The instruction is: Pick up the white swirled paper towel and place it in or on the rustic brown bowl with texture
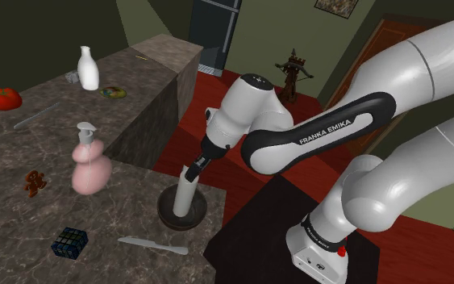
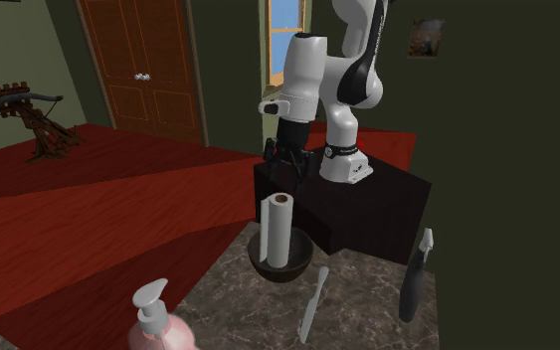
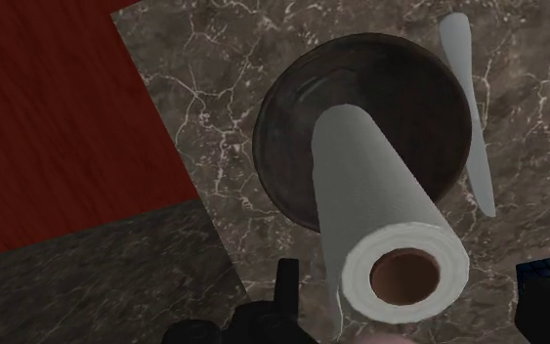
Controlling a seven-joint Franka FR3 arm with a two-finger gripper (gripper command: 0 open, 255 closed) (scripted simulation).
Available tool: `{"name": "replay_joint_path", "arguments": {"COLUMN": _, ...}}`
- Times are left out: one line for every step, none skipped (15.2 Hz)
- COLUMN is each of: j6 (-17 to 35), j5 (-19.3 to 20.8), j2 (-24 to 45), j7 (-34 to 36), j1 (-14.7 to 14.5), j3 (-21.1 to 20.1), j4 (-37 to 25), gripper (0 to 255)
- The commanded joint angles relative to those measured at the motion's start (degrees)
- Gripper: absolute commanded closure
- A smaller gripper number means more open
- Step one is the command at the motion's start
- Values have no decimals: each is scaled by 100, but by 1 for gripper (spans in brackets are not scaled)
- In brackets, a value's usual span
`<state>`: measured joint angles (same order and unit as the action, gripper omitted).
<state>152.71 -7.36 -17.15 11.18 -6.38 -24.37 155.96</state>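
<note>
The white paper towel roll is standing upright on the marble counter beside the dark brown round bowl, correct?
Not quite. The white paper towel roll stands upright, but inside the dark brown round bowl, not beside it; the second exterior view shows its base within the rim.

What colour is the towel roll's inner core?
The core is brown; the wrist view shows it best.
</note>
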Motion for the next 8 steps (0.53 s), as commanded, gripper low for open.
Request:
{"name": "replay_joint_path", "arguments": {"j6": 0, "j5": 0, "j2": 0, "j7": 0, "j1": 0, "j3": 0, "j4": 0, "gripper": 0}}
{"name": "replay_joint_path", "arguments": {"j6": 0, "j5": 0, "j2": 0, "j7": 0, "j1": 0, "j3": 0, "j4": 0, "gripper": 0}}
{"name": "replay_joint_path", "arguments": {"j6": 0, "j5": 0, "j2": 0, "j7": 0, "j1": 0, "j3": 0, "j4": 0, "gripper": 0}}
{"name": "replay_joint_path", "arguments": {"j6": -252, "j5": -96, "j2": -237, "j7": -70, "j1": -73, "j3": 65, "j4": -19, "gripper": 0}}
{"name": "replay_joint_path", "arguments": {"j6": -505, "j5": -168, "j2": -464, "j7": -124, "j1": -134, "j3": 126, "j4": -48, "gripper": 0}}
{"name": "replay_joint_path", "arguments": {"j6": -757, "j5": -221, "j2": -680, "j7": -166, "j1": -185, "j3": 183, "j4": -87, "gripper": 0}}
{"name": "replay_joint_path", "arguments": {"j6": -955, "j5": -252, "j2": -842, "j7": -192, "j1": -220, "j3": 227, "j4": -124, "gripper": 0}}
{"name": "replay_joint_path", "arguments": {"j6": -955, "j5": -250, "j2": -841, "j7": -191, "j1": -222, "j3": 229, "j4": -124, "gripper": 0}}
